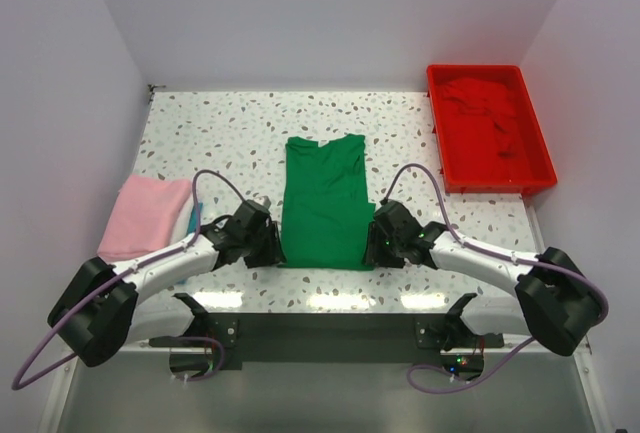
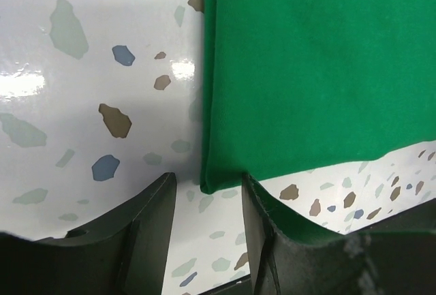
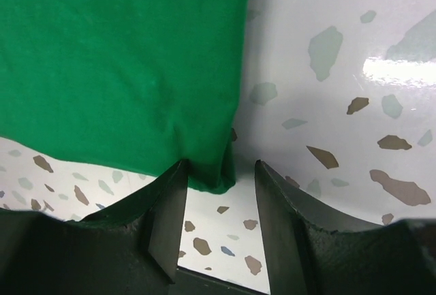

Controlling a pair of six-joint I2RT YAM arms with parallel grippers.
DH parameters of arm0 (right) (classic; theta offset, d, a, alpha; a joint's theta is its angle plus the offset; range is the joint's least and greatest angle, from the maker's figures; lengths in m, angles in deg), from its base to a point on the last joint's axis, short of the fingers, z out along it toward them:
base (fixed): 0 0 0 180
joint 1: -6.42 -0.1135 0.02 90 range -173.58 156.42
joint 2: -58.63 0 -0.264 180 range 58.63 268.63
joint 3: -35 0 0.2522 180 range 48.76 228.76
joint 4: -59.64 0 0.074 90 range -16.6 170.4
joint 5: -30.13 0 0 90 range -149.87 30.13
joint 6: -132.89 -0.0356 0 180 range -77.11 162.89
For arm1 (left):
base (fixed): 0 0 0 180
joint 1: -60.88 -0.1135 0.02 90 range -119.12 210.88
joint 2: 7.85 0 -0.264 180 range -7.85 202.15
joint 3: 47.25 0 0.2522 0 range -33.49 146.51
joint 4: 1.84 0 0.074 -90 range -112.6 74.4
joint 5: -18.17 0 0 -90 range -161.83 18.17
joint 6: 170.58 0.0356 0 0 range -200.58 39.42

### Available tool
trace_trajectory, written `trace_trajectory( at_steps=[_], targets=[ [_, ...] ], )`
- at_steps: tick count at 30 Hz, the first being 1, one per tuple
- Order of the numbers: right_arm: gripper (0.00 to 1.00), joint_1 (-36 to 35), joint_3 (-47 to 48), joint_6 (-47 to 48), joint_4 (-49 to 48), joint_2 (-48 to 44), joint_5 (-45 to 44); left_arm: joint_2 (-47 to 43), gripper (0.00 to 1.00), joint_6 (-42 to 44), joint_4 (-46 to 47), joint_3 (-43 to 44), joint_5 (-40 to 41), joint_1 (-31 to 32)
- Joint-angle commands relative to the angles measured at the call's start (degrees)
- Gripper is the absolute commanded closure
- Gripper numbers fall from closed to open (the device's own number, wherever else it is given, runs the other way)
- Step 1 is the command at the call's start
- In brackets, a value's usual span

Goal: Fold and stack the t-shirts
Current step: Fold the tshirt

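The bright green soft cloth t-shirt [image 1: 322,198] lies flat on the speckled white table [image 1: 200,133]. The left gripper [image 2: 206,184] and right gripper [image 3: 219,171] are spread, each around a near corner (not pinched yet). Squeeze both together, then lift evenly.

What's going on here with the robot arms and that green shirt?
The green shirt lies on the table, folded into a long strip. The left gripper and right gripper sit open around its two near corners, not yet gripping. A folded pink shirt lies to the left; a red shirt sits in the tray.
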Motion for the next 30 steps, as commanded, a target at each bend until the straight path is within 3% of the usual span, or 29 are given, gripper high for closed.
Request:
trace_trajectory(
  at_steps=[1,14,18,19,22,30],
  targets=[
    [0.52,-0.2,-2.1,-1.2,-3.3,1.3,-0.1,1.0,0.52,-1.0,2.7,-1.7,-0.3,0.4],
    [0.64,-0.9,-5.0,-2.0,-3.3,2.3,1.7,4.6,0.6,-2.5,2.0,-2.3,1.6,4.1],
    [0.78,-1.0,-4.3,-1.5,-3.0,2.5,1.8,5.3,0.76,-2.9,3.0,-2.5,1.2,5.0],
    [0.88,-0.9,-4.1,-1.2,-2.2,2.3,1.8,5.0,0.84,-2.8,3.0,-2.4,1.2,5.0],
    [1.0,-1.1,-4.3,-0.6,-0.1,0.3,1.7,3.2,0.99,-2.6,2.3,-2.4,1.1,5.2],
    [1.0,-4.5,-6.3,0.4,11.5,-12.2,4.6,-7.4,1.0,-7.4,-7.3,-2.0,4.8,12.3]
  ],
)
